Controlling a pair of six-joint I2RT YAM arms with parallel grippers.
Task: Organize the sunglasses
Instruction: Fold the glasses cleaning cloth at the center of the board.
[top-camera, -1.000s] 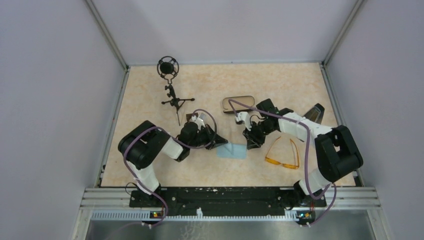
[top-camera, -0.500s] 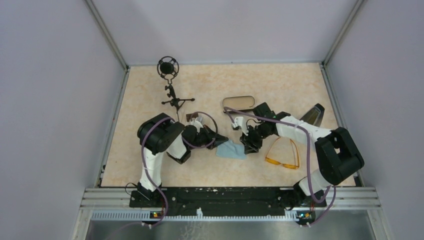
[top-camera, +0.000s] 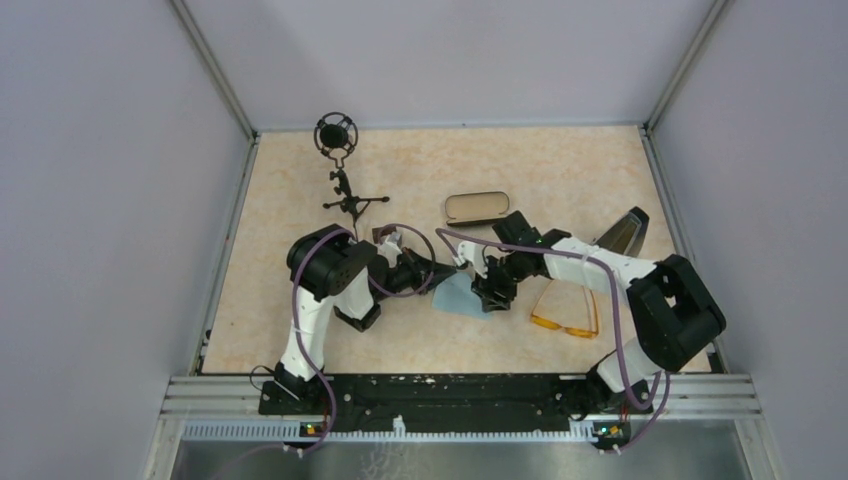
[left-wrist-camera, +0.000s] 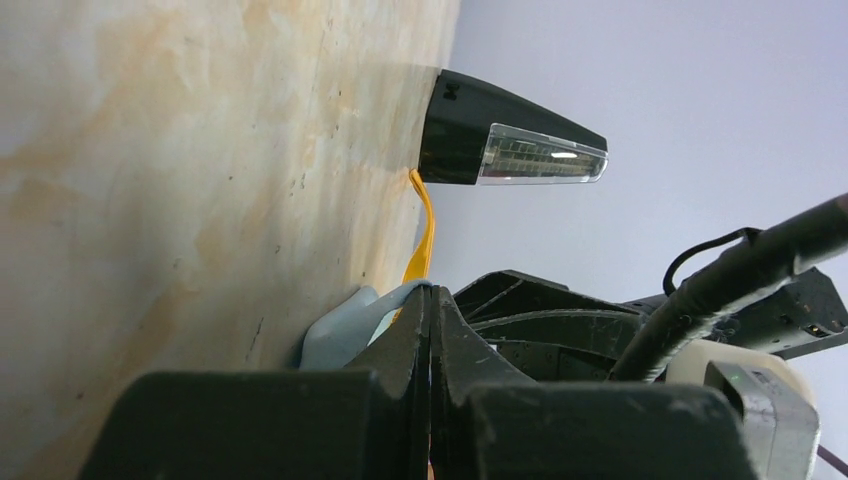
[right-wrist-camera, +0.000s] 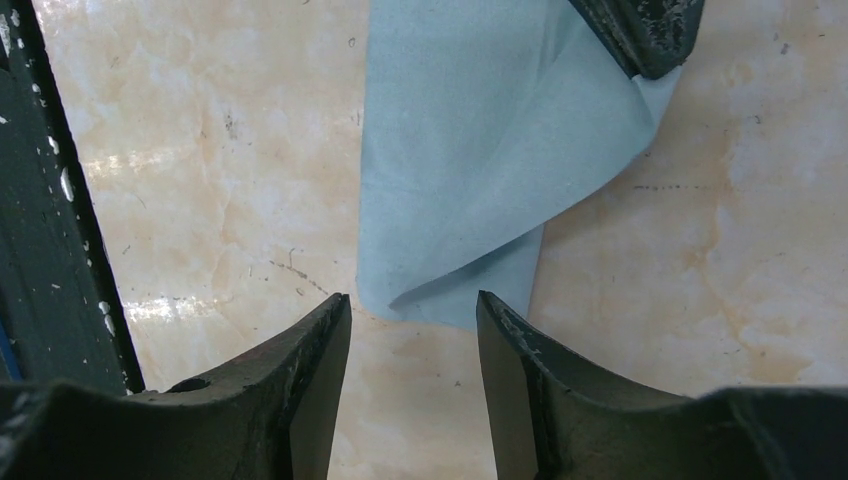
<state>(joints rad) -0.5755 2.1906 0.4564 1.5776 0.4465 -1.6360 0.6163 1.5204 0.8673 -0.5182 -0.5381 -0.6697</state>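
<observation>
The sunglasses (top-camera: 566, 306), orange lenses and thin orange arms, lie open on the table right of centre; one orange arm shows in the left wrist view (left-wrist-camera: 424, 236). The light blue cloth (top-camera: 456, 296) lies left of them, one corner lifted and folded over. My left gripper (top-camera: 441, 273) is shut on that corner, with the tips (left-wrist-camera: 431, 293) pinching the cloth (left-wrist-camera: 338, 333). My right gripper (top-camera: 489, 297) is open and empty at the cloth's right edge, between cloth and sunglasses. In the right wrist view its jaws (right-wrist-camera: 412, 312) hover just short of the cloth's folded edge (right-wrist-camera: 470, 150).
The black case with tan lining (top-camera: 477, 207) lies open behind the grippers. A black wedge-shaped object with a clear face (top-camera: 625, 231) sits at the right, also in the left wrist view (left-wrist-camera: 510, 150). A microphone on a small tripod (top-camera: 338, 139) stands back left.
My left gripper has stayed shut on the cloth's corner, keeping it lifted. My right gripper has moved slightly left and nearer, to the cloth's edge. The sunglasses have not moved.
</observation>
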